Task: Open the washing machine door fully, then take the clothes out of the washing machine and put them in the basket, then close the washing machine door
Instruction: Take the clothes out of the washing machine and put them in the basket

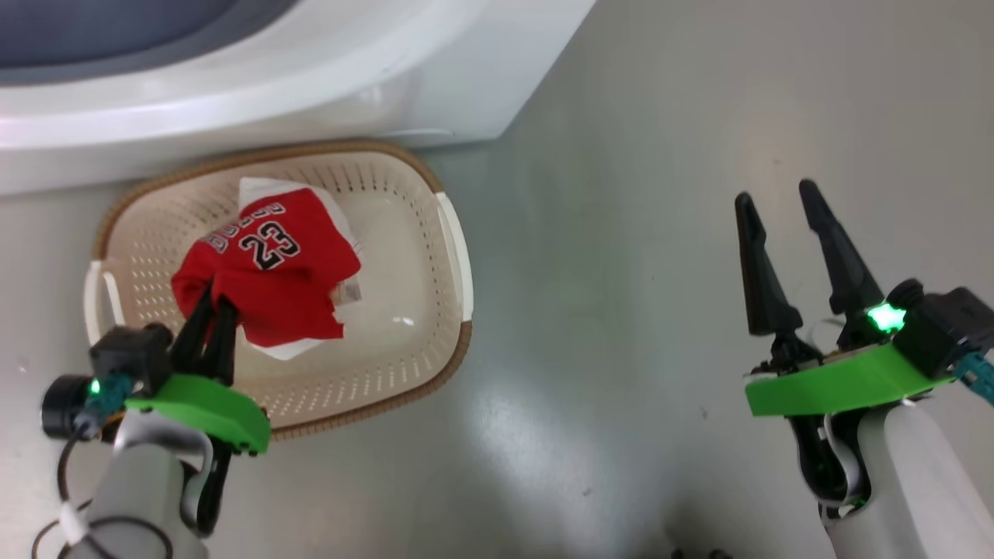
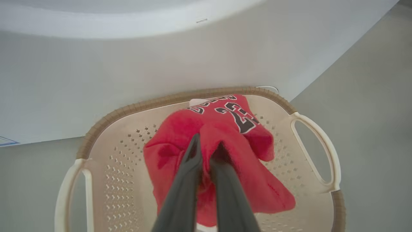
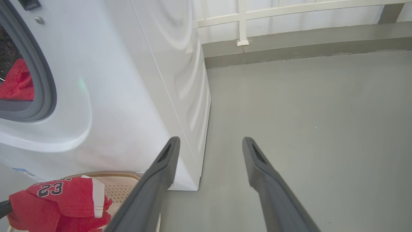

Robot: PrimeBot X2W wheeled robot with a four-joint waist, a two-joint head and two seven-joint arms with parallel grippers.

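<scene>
- The basket (image 1: 404, 256) stands on the floor (image 1: 621, 310), its far rim tucked against the foot of the washing machine (image 1: 311, 70).
- The red jersey (image 1: 272, 264) is bunched inside the basket, toward its left half, with the number 23 facing up. A white cloth (image 1: 260, 190) peeks out at the jersey's far and near edges.
- The left end effector (image 1: 217, 299) reaches over the basket's near-left rim. Its fingers are clenched on a fold of the red jersey – the wrist view shows the cloth pinched between them. Whether the jersey rests on the basket's bottom cannot be told.
- The right end effector (image 1: 776, 194) hovers over bare floor well to the right of the basket, released, fingers spread and holding nothing.
- Above the basket, inside the machine's grey seal (image 3: 45, 80), more red cloth (image 3: 17, 83) shows.
</scene>
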